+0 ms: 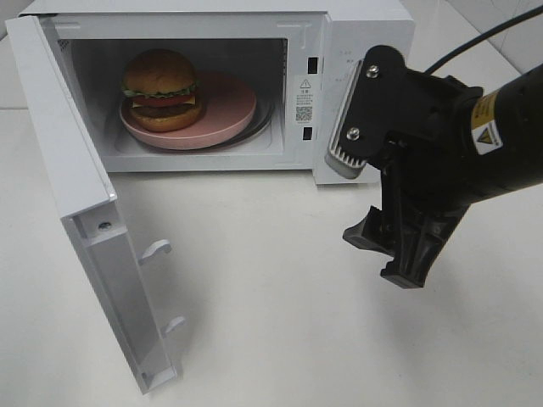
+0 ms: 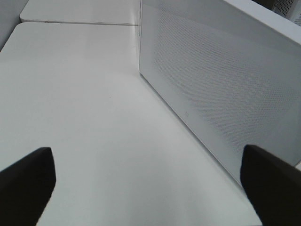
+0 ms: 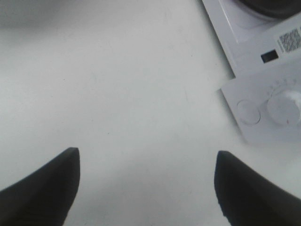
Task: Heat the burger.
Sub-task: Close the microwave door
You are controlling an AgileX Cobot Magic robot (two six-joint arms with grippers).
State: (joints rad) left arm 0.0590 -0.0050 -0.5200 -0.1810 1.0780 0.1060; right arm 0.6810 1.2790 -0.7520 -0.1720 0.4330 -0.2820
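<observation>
Burger (image 1: 161, 89) sits in the microwave (image 1: 365, 25), upper left, door (image 1: 64, 144) open. My left gripper (image 2: 146, 153), jaws apart, faces the door's outer side, I judge nearer than my spread right gripper (image 1: 383, 254).

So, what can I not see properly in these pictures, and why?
- Control panel: the right arm covers much of it in the high view; in the right wrist view its knobs are washed out, markings unreadable.
- Left gripper: absent from the high view; the left wrist view shows only two fingertips, cut off by the edge.
- Sticker beside the opening: print too small in the high view.
- Plate: partly behind the burger.
</observation>
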